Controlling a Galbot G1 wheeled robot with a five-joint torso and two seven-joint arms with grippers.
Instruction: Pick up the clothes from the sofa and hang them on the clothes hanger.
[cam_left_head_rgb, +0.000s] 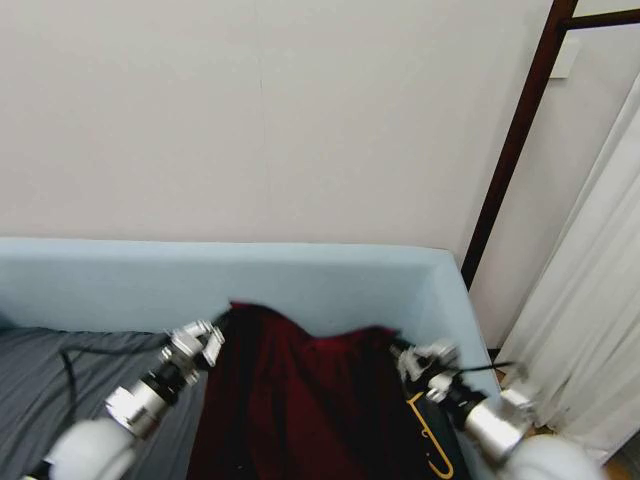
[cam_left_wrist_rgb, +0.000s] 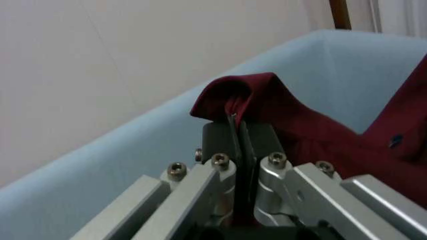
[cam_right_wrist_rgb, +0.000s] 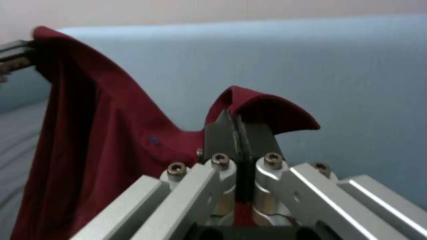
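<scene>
While the left gripper (cam_left_head_rgb: 217, 336) clamps one top corner and the right gripper (cam_left_head_rgb: 404, 354) the other, the dark red garment (cam_left_head_rgb: 290, 400) hangs spread — above the sofa (cam_left_head_rgb: 300, 280) seat, before its backrest.

The right gripper (cam_right_wrist_rgb: 237, 131) pinches a raised fold of the dark red cloth garment (cam_right_wrist_rgb: 100, 135), draped before the pale blue upholstered sofa back (cam_right_wrist_rgb: 347, 75); the left gripper (cam_right_wrist_rgb: 13, 54) holds its far corner.

Plain off-white wall (cam_left_head_rgb: 250, 120) behind, evenly lit. Pale blue sofa (cam_left_head_rgb: 300, 280) set against it, with a grey striped cover (cam_left_head_rgb: 35, 385) over the seat. Just beside the sofa's right end, a dark brown wooden post (cam_left_head_rgb: 510, 150) with a crossbar (cam_left_head_rgb: 600, 18) on top. Farther right, a hanging white curtain (cam_left_head_rgb: 590, 300).
</scene>
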